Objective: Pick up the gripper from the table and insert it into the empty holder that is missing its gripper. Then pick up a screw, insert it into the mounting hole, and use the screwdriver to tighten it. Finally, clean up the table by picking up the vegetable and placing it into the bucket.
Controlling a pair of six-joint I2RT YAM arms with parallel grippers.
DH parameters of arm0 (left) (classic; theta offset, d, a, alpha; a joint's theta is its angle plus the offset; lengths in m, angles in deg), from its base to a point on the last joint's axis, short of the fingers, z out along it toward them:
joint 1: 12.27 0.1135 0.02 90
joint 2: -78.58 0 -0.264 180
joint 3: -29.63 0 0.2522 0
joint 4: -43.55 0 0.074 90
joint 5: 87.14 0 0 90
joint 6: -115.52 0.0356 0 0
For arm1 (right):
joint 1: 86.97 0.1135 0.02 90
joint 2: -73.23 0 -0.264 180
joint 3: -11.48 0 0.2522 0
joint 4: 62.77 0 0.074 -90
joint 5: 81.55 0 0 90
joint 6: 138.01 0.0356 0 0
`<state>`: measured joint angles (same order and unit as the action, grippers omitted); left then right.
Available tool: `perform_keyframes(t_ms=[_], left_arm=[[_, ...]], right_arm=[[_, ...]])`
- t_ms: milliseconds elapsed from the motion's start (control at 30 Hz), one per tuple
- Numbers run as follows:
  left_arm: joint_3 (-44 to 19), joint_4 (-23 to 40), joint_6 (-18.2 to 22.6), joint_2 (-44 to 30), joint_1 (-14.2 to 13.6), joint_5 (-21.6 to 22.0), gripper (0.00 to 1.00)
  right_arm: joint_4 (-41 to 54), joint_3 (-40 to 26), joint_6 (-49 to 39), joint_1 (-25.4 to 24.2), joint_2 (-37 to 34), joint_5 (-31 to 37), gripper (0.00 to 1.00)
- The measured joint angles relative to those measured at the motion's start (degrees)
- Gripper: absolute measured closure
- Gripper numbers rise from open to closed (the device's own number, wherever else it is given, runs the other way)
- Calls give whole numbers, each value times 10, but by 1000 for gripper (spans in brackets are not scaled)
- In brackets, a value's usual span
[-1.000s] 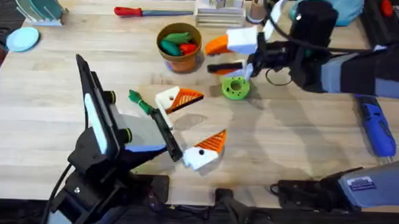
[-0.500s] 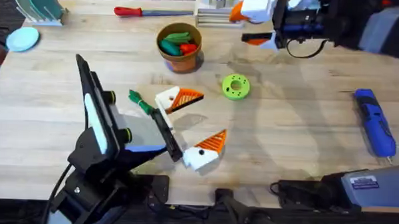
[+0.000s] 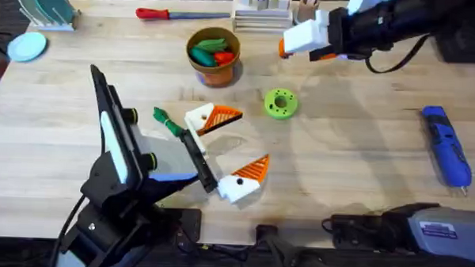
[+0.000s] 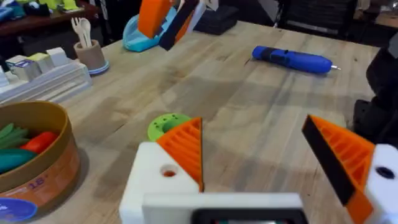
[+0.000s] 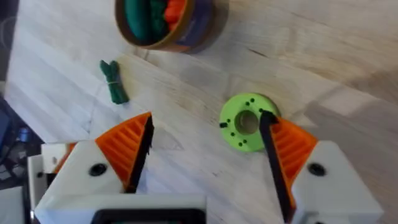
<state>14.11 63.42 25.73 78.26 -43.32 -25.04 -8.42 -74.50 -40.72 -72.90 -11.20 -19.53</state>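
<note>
Tools of both arms are held open and empty. The left tool [image 3: 241, 140] is set low over the middle of the counter [image 3: 363, 154], its white, orange-padded fingers spread wide with nothing between them; in its wrist view [image 4: 255, 143] bare wood is seen through the gap. The right tool [image 3: 304, 39] is raised over the far edge of the counter, beyond the disc [image 3: 280, 103]. In its own wrist view [image 5: 205, 134] the jaws are parted wide and nothing is gripped; the green disc [image 5: 245, 121] is seen below, beside one pad.

The vegetable [image 3: 167, 121] is laid flat on the wood just beside the left tool's far finger, and whether the two touch cannot be told. It is also picked out from the right wrist [image 5: 114, 81], near the bucket [image 5: 168, 22] but outside it. The bucket [image 3: 214, 53] is stood upright behind the vegetable, toward the far edge, and is partly filled with what seem to be green and red toy pieces.

The screwdriver [image 3: 447, 145] is laid on its side near the right edge, well apart from both tools, and is shown beyond the left tool's fingers [image 4: 292, 60].

A red-handled screwdriver [image 3: 166, 14] is laid along the far edge.
</note>
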Motion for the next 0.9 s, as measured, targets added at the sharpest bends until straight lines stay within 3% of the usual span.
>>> perform_keyframes(t_ms=[167, 567, 633, 700, 733, 900], left_arm=[[0, 0, 0, 0, 0, 0, 8], [0, 0, 0, 0, 0, 0, 8], [0, 0, 0, 0, 0, 0, 8], [0, 0, 0, 0, 0, 0, 8], [0, 0, 0, 0, 0, 0, 8], [0, 0, 0, 0, 0, 0, 8]], right_arm=[[32, 0, -44, 10, -3, 28, 9], [80, 0, -78, 109, -44, 172, 18], [77, 0, -79, 132, -60, 201, 96], [67, 0, -81, 154, -72, 229, 281], [59, 0, -82, 163, -78, 240, 325], [34, 0, -83, 204, -107, 275, 337]])
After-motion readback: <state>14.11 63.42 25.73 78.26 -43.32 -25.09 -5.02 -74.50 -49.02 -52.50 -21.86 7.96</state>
